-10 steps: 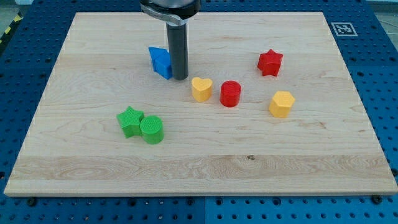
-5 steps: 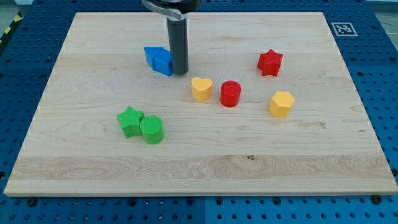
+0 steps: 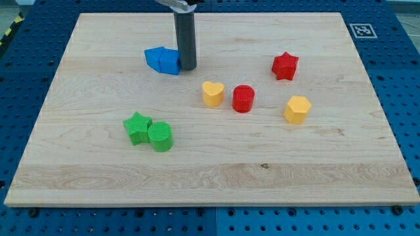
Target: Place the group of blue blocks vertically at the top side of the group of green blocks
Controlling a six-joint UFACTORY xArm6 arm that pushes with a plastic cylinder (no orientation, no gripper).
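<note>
Wooden board (image 3: 98,190) on a blue perforated bench (image 3: 407,98); fiducial marker (image 3: 361,29) at the board's top-right corner. Count: eight blocks if the blue cluster is two, though its shapes are hard to make out. Blue blocks (image 3: 162,60), seemingly two pressed together, sit in the upper left-centre of the board. My tip (image 3: 187,68) is down at the board, touching the right side of the blue pair; the rod carries no jaws, so nothing is grasped, only contact from the side. Green: two, a green star (image 3: 137,126) and a green cylinder (image 3: 160,136), touching, lower left, well below the blue pair. Red: two, a red star (image 3: 285,65) at upper right and a red cylinder (image 3: 243,98) at centre. Yellow: two, a yellow heart (image 3: 212,93) just left of the red cylinder and a yellow hexagonal block (image 3: 296,109) to its right.
</note>
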